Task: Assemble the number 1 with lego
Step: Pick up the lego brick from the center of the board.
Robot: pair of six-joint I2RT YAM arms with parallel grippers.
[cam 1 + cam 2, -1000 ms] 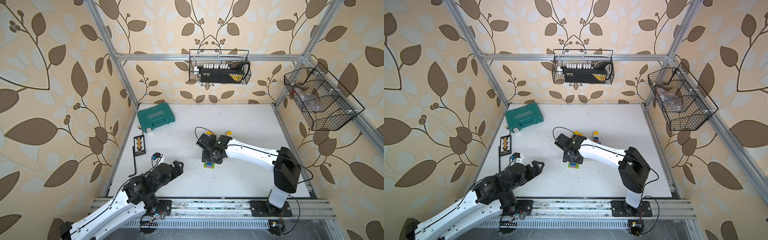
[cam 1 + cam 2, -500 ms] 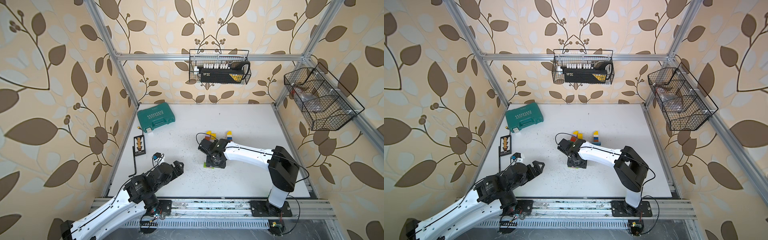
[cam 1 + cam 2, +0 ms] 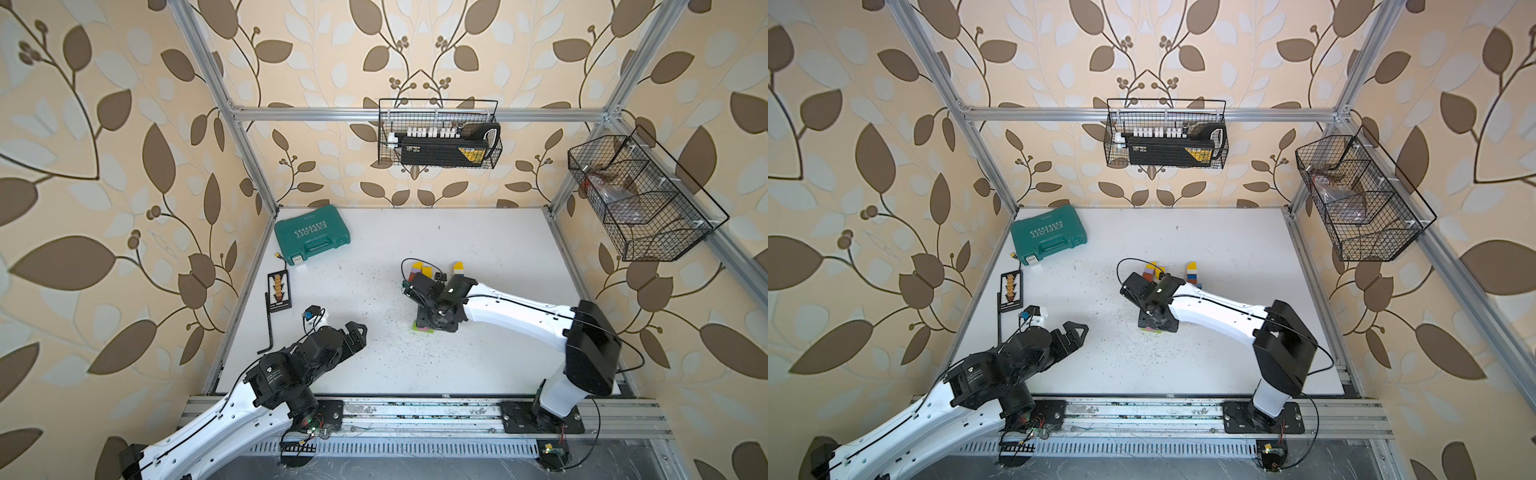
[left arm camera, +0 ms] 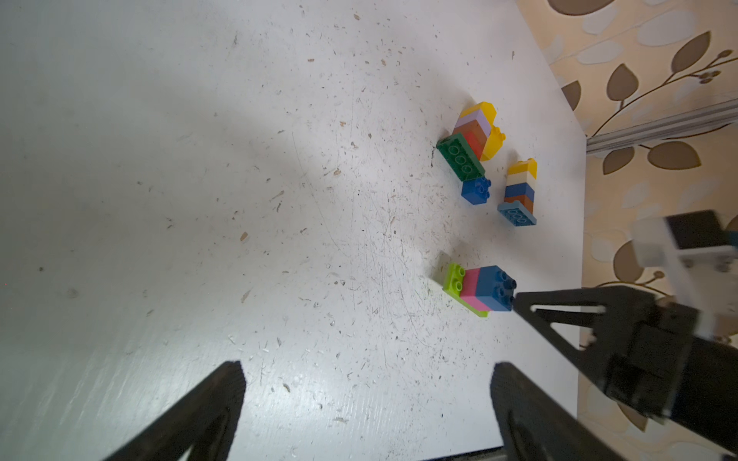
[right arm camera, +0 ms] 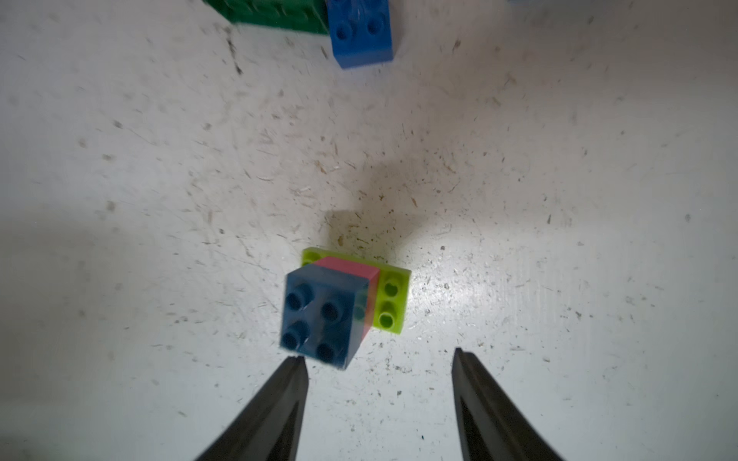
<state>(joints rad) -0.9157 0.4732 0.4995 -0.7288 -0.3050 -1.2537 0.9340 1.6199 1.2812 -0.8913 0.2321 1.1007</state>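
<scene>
A: Your right fingers (image 5: 287,403) stood half spread, pinching nothing, poised right at the small stack (image 4: 479,289) in the middle of the tabletop (image 5: 559,199).
B: That stack read top blue brick (image 5: 323,315), pink brick (image 5: 351,266), lime brick (image 5: 393,295) flat at the bottom. From above, your right arm (image 3: 519,316) hid most of it.
A: One of that pair sat tip-first at the top blue brick's edge. Touching or not, I couldn't tell you.
B: Your left fingers (image 4: 215,407)? Spread wide, empty, over bare tabletop, well apart from every brick.
A: Farther out lay a loose blue brick (image 4: 476,190) just beside a dark green brick (image 4: 459,161), with a yellow-capped column (image 4: 519,187) near them.
</scene>
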